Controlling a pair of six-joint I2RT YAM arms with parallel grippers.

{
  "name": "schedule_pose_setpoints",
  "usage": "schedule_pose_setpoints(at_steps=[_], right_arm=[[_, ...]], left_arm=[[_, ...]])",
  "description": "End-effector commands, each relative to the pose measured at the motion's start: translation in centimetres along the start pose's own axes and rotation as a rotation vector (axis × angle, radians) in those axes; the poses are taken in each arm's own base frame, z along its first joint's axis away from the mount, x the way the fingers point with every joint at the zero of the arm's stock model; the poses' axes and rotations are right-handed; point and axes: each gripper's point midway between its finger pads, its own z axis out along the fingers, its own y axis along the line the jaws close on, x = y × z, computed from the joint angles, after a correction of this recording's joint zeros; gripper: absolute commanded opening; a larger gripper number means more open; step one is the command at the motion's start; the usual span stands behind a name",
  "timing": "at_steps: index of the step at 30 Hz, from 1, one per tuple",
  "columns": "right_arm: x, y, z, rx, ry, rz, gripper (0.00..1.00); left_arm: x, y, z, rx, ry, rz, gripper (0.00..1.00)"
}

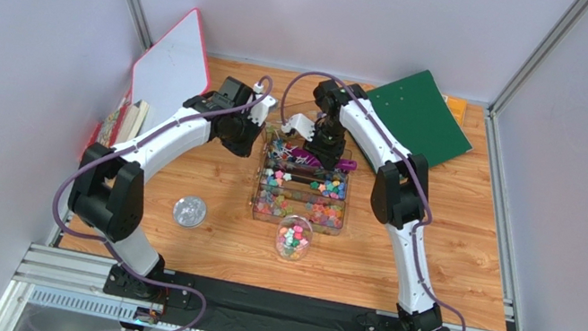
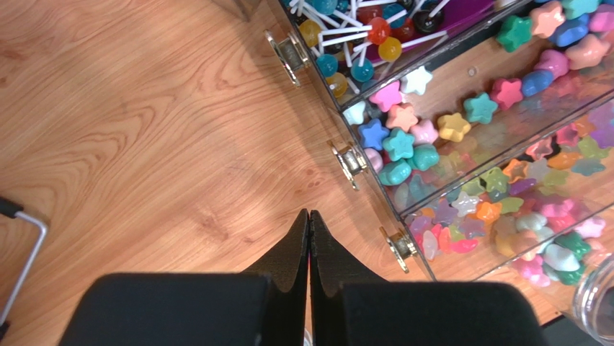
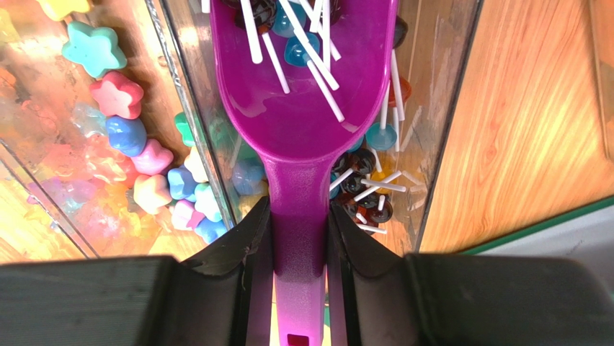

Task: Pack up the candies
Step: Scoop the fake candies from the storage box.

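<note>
A clear three-compartment box (image 1: pixel 260 180) holds the candies (image 1: pixel 302 192), small star-shaped sweets in mixed colours; they also show in the left wrist view (image 2: pixel 403 119) and the right wrist view (image 3: pixel 119 95). Its far compartment holds lollipops (image 3: pixel 375 194). My right gripper (image 3: pixel 299 216) is shut on the handle of the purple scoop (image 3: pixel 303 108), whose bowl lies in the lollipop compartment with a few lollipops in it. In the top view that gripper (image 1: pixel 323 148) is over the box's far end. My left gripper (image 2: pixel 309 216) is shut and empty, over bare wood just left of the box.
A clear jar (image 1: pixel 293 236) with some candies stands in front of the box, and a round metal lid (image 1: pixel 189 211) lies to its left. A white board (image 1: pixel 172 62) and books (image 1: pixel 123 122) stand at back left, a green folder (image 1: pixel 419 119) at back right.
</note>
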Motion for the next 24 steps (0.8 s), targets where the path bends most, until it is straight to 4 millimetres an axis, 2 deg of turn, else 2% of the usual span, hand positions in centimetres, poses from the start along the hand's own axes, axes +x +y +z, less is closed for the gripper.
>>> schedule_pose_setpoints(at_steps=[1, 6, 8, 9, 10, 12, 13, 17, 22, 24], right_arm=[[-0.7, 6.1, 0.6, -0.274, -0.018, -0.010, 0.00], [-1.6, 5.4, 1.1, -0.240, -0.080, -0.055, 0.00], [-1.4, 5.5, 1.1, -0.221, -0.103, -0.064, 0.00], [-2.1, 4.6, 1.2, -0.179, -0.148, -0.078, 0.00], [-1.9, 5.0, 0.9, -0.175, -0.163, -0.080, 0.00], [-2.7, 4.4, 0.3, -0.138, -0.224, -0.082, 0.00], [-2.6, 4.6, 0.4, -0.143, -0.230, -0.077, 0.00], [-2.6, 4.3, 0.3, -0.137, -0.260, -0.056, 0.00], [-2.6, 3.5, -0.6, -0.093, -0.306, -0.062, 0.00], [-2.6, 3.1, -1.4, -0.069, -0.327, -0.058, 0.00]], left_arm=[[-0.8, 1.3, -0.5, -0.055, 0.004, 0.047, 0.00], [-1.1, 2.5, -1.5, -0.104, 0.026, 0.089, 0.00], [-1.6, 2.9, -1.9, -0.118, 0.020, 0.112, 0.00], [-1.6, 3.3, -2.1, -0.123, 0.027, 0.135, 0.00], [-1.8, 3.5, -2.1, -0.130, 0.027, 0.148, 0.10], [-1.7, 3.9, -2.3, -0.140, 0.038, 0.166, 0.34], [-1.9, 3.9, -2.3, -0.142, 0.037, 0.169, 0.54], [-1.8, 3.2, -2.4, -0.102, 0.042, 0.178, 0.68], [-1.3, 3.9, -2.2, -0.116, 0.079, 0.238, 0.71], [-1.9, 4.1, -2.4, -0.120, 0.070, 0.258, 0.71]])
